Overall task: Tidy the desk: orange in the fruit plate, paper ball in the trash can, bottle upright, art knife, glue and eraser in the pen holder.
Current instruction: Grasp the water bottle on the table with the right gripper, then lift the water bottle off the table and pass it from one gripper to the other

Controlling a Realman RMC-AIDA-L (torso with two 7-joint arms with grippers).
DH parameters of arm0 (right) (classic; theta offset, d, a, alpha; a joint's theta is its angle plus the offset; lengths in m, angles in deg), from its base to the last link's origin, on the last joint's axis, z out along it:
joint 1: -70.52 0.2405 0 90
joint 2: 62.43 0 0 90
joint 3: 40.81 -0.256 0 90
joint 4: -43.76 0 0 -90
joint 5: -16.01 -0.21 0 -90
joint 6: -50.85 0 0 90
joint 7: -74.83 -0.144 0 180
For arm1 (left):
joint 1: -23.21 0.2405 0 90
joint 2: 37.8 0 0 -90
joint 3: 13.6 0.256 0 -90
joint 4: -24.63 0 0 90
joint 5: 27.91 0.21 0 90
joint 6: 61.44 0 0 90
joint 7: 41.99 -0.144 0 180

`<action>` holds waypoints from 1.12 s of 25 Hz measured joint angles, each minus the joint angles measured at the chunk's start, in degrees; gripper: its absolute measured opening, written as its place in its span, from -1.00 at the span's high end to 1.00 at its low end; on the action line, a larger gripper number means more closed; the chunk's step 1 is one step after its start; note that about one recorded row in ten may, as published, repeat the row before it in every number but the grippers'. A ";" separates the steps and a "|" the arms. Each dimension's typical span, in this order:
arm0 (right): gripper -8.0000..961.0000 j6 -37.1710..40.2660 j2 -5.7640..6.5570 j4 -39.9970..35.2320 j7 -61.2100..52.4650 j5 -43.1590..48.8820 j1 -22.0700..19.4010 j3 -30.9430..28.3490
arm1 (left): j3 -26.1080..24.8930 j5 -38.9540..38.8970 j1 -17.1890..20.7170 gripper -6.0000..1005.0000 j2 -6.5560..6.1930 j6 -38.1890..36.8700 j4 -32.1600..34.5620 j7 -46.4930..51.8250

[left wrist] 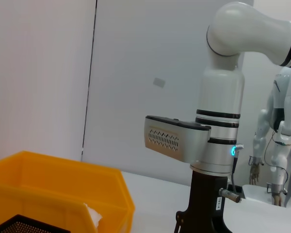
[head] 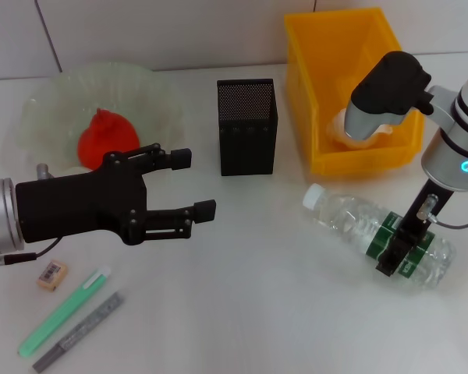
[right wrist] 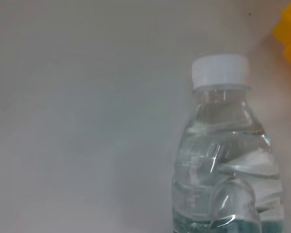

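The clear bottle with a white cap lies on its side at the right of the table. My right gripper reaches down across its green label and is shut on it. An orange rests in the translucent fruit plate at the back left. My left gripper hovers open in front of that plate, holding nothing. The eraser, the green glue stick and the grey art knife lie at the front left. A paper ball sits in the yellow trash can.
The black mesh pen holder stands at the back centre, between the plate and the trash can. My right arm leans over the trash can's front wall. Bare white table stretches across the middle and front.
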 joint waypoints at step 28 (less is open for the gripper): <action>-0.59 -0.86 -0.06 0.96 -1.95 0.41 0.55 2.33 | -0.15 0.00 -0.14 -0.70 0.00 0.00 -0.09 -0.28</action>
